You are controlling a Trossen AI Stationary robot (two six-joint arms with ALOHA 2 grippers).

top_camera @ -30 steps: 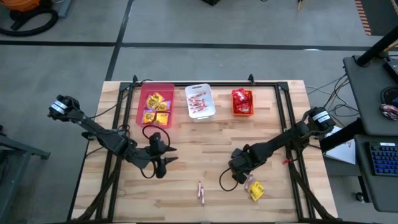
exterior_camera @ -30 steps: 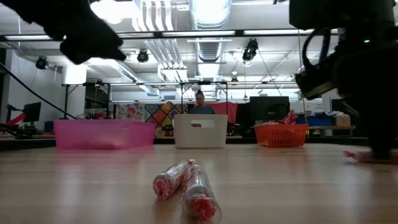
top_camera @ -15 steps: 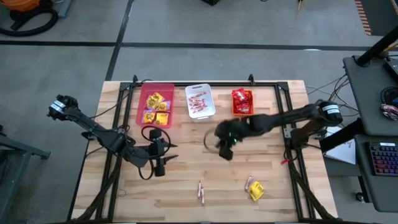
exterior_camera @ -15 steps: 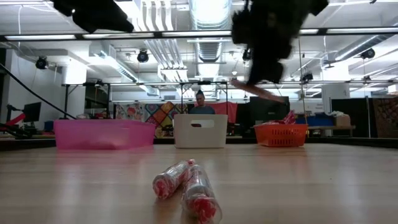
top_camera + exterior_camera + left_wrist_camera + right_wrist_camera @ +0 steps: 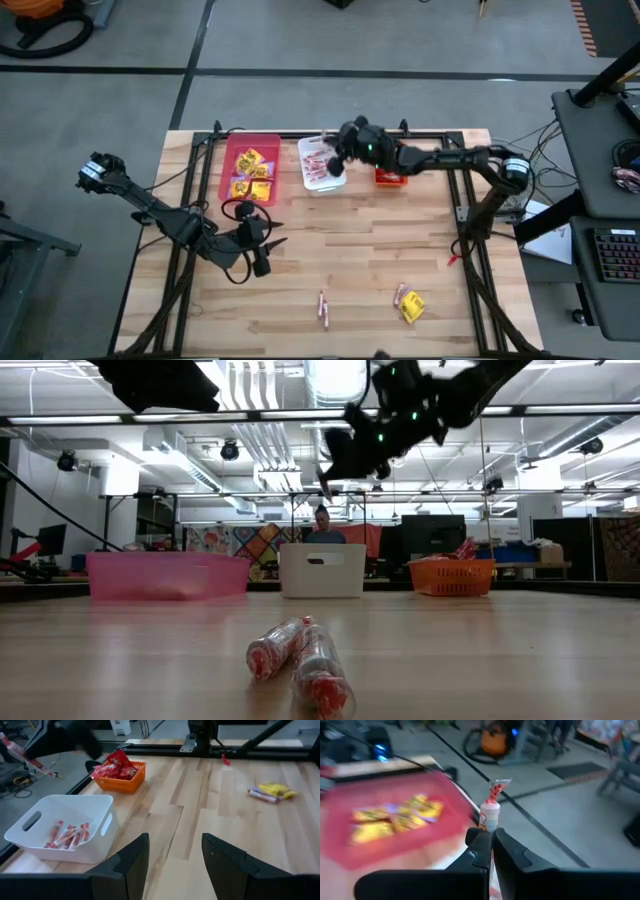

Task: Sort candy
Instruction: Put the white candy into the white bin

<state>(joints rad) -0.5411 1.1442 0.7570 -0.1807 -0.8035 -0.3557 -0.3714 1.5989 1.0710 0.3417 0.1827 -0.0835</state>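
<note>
candy stick (image 5: 491, 805) | pinched in right hand (image 5: 338, 150) | over white bin (image 5: 322, 182)

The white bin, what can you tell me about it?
The white bin is a plastic-looking rectangular tub with slot handles in its ends. It sits upright on the table between the pink bin and orange bin, holding pinkish-red stick candies. The right gripper hovers above it, gripping one stick.

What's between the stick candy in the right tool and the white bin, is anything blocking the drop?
Nothing visible blocks it. The right tool is shut on a stick candy and hangs above the white bin, whose top is open, with only other stick candies inside. The left tool waits over the table, well away.
</note>
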